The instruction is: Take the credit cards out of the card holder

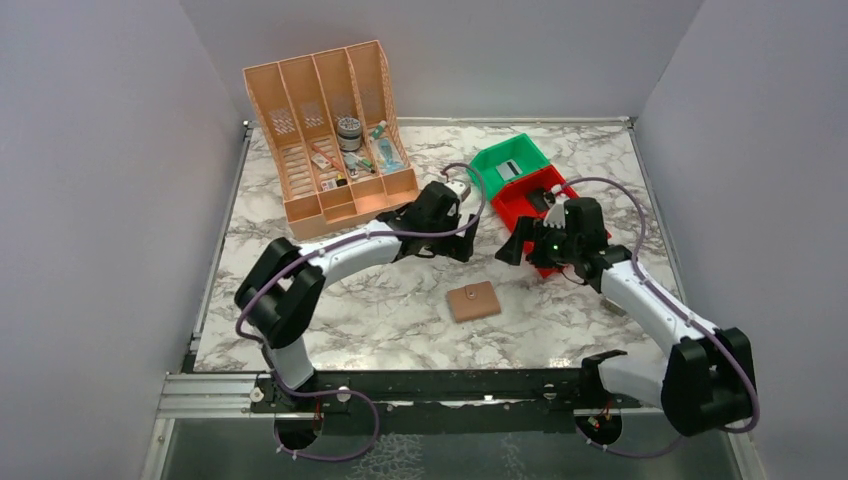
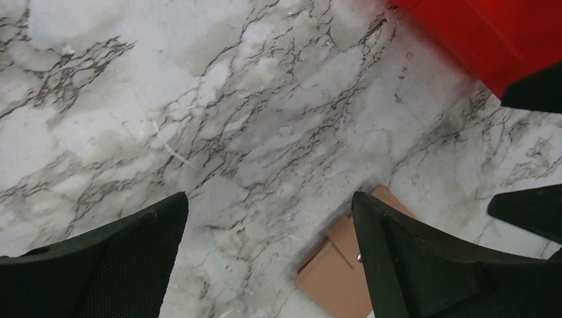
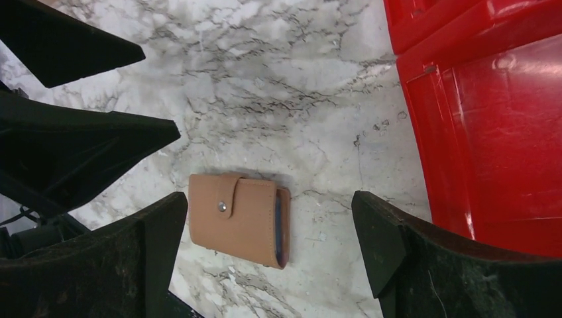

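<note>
The brown card holder [image 1: 473,301] lies folded and snapped shut on the marble table, in front of both arms. In the right wrist view the card holder [image 3: 237,219] shows its snap tab and a dark edge along its open side; the credit cards are hidden inside. My right gripper [image 3: 268,228] hovers above it, open and empty. My left gripper [image 2: 268,225] is open too, with only a corner of the card holder [image 2: 338,271] showing beside its right finger. In the top view the left gripper [image 1: 462,235] and right gripper [image 1: 512,243] face each other behind the holder.
A red bin [image 1: 545,200] and a green bin [image 1: 512,163] stand at the back right, close behind my right gripper. An orange multi-slot file organiser [image 1: 330,135] with small items stands at the back left. Grey walls enclose the marble table [image 1: 400,300].
</note>
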